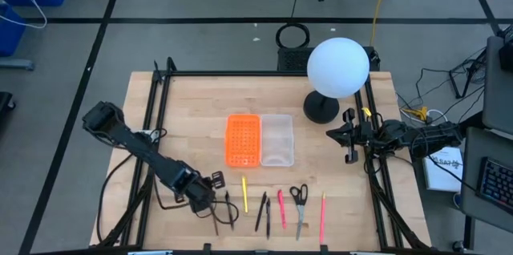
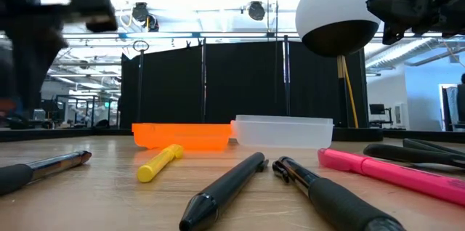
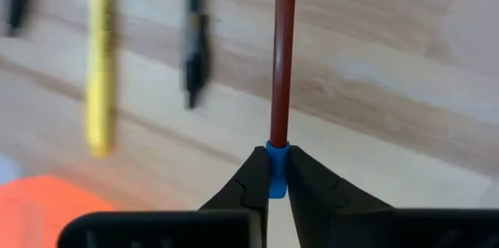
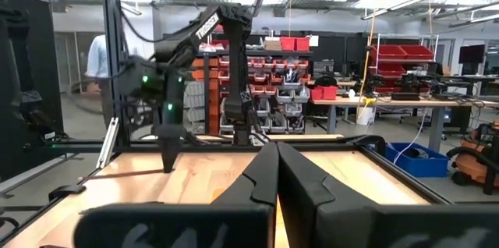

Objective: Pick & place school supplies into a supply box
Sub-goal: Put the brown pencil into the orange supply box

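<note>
Left gripper [image 3: 270,171] on brown pencil [image 3: 282,53]

Bare table [image 1: 192,103] lies left of the supply box [image 1: 260,139]; the white globe lamp [image 1: 337,67] crowds its right side.

Right gripper [image 4: 277,171] jaws together above table [image 4: 374,178]

Pale wood-grain table [image 1: 200,99], glossy orange-and-clear plastic supply box [image 1: 260,139]
</note>
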Robot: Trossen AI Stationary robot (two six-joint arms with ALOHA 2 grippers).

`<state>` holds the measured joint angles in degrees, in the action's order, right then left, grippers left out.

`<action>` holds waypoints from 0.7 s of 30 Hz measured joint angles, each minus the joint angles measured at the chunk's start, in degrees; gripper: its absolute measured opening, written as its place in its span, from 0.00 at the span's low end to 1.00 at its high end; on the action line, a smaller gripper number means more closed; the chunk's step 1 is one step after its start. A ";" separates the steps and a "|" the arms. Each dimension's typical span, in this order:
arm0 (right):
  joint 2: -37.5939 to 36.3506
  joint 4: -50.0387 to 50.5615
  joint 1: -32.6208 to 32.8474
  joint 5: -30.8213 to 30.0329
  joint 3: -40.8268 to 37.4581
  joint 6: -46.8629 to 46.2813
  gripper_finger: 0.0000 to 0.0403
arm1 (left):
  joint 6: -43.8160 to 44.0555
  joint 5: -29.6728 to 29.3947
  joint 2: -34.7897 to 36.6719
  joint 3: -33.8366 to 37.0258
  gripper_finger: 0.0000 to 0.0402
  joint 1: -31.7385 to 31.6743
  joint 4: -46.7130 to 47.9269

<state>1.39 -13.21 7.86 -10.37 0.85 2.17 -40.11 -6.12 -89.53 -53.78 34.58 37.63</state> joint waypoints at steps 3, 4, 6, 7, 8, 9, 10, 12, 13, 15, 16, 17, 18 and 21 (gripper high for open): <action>0.04 -0.01 0.00 0.00 0.01 0.00 0.00 | -1.14 -2.78 2.33 0.00 0.11 -0.01 0.94; 0.04 -0.03 0.00 0.00 0.00 0.00 0.00 | -1.65 -4.38 3.27 0.00 0.10 -0.01 1.45; 0.04 -0.04 0.00 0.00 0.01 0.00 0.00 | -3.35 -7.72 4.99 -0.02 0.08 -0.28 2.51; 0.04 -0.05 0.00 0.00 0.01 0.00 0.00 | -4.46 -9.41 5.84 -0.02 0.06 -0.72 2.88; 0.04 -0.05 0.00 0.00 0.01 0.00 0.00 | -5.69 -10.85 6.72 -0.02 0.06 -1.39 2.90; 0.04 -0.05 0.00 0.00 0.01 0.00 0.00 | -6.96 -11.94 7.66 -0.03 0.06 -2.13 2.66; 0.04 -0.09 0.00 -0.02 -0.01 0.00 0.00 | -8.41 -12.75 8.47 -0.07 0.06 -2.98 2.39; 0.04 -0.25 0.00 -0.01 0.01 0.07 0.00 | -12.08 -14.15 9.61 -0.09 0.06 -5.34 1.16; 0.05 -0.25 0.00 0.00 0.00 0.07 0.00 | -14.20 -14.68 10.03 -0.09 0.06 -6.63 0.16; 0.06 -0.31 -0.02 -0.02 0.01 0.09 0.00 | -19.20 -15.01 10.59 -0.11 0.09 -9.51 -2.34; 0.08 -0.29 0.00 -0.02 0.01 0.11 0.00 | -21.99 -15.07 10.64 -0.11 0.09 -10.99 -4.27; 0.10 -0.29 0.00 -0.02 0.01 0.11 0.00 | -24.76 -15.01 10.59 -0.11 0.10 -12.45 -6.29; 0.10 -0.30 -0.01 -0.02 0.01 0.13 0.00 | -27.29 -14.82 10.53 -0.11 0.10 -13.94 -8.22; 0.10 -0.45 -0.02 -0.02 -0.01 0.30 0.00 | -35.11 -12.36 10.53 -0.15 0.08 -18.55 -14.70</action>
<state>1.49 -13.66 7.84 -10.39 0.85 2.47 -75.22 -18.48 -79.00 -53.93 16.03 22.93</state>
